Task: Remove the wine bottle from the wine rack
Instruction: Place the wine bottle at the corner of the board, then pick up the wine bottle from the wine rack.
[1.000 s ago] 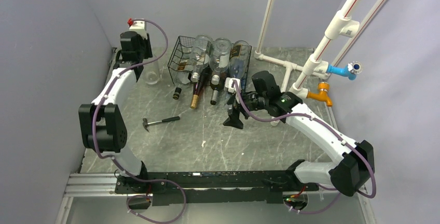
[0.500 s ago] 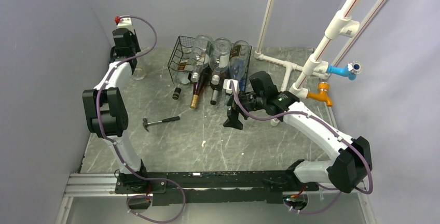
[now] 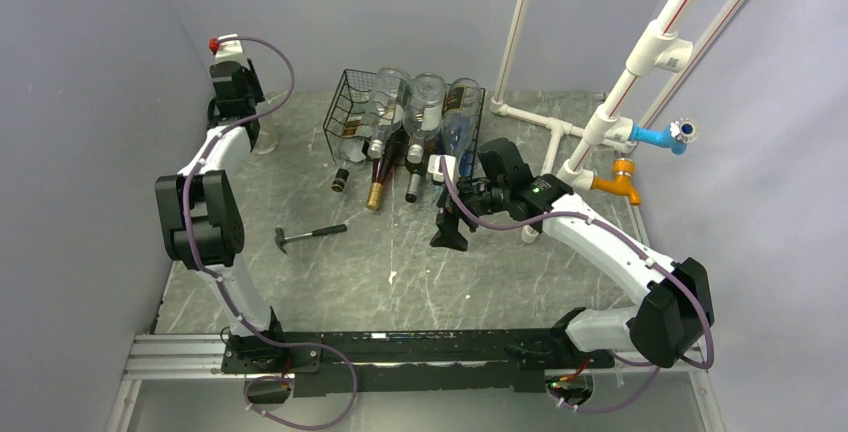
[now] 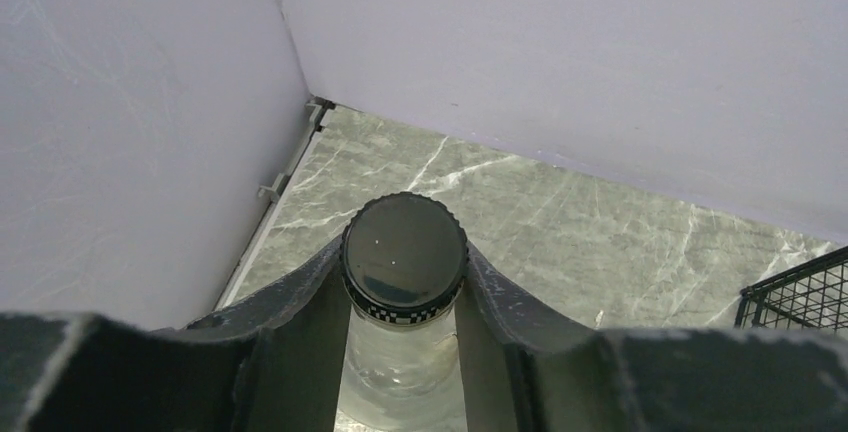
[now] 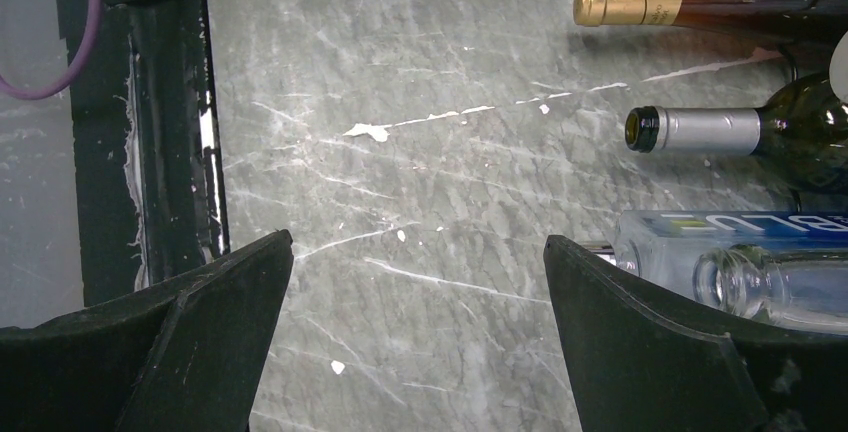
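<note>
Lilac walls (image 3: 90, 102) close in a grey marbled worktop (image 3: 400, 272), and the wine rack (image 3: 345, 102) sits at its far middle, several bottles lying in it with their necks poking out toward the arms. One clear glass bottle (image 4: 400, 377) is already off the rack. It stands upright near the far-left corner, well apart from the mesh, with the left tool (image 4: 405, 282) pinching its neck just below the dark crown cap (image 4: 404, 250). Its base touches the worktop.

The step in hand looks like setting this bottle down and letting go. To do it well, keep the neck vertical – a tall bottle held this high will tip if it leans on one edge. Be sure the base sits flat before easing the grip, part the fingers (image 4: 300, 322) only enough to pass the cap, then rise straight up so neither finger drags it sideways. The corner is tight, so any retreat should come toward the open worktop, not the wall.

The right tool (image 5: 418, 252) hangs spread wide above bare worktop in front of the rack, just beside a silver-capped green bottle (image 5: 790, 132) and a gold-foiled bottle (image 5: 700, 0) – best kept clear of those necks. A small hammer (image 3: 310, 235) lies nearer the bases, out of the way.
</note>
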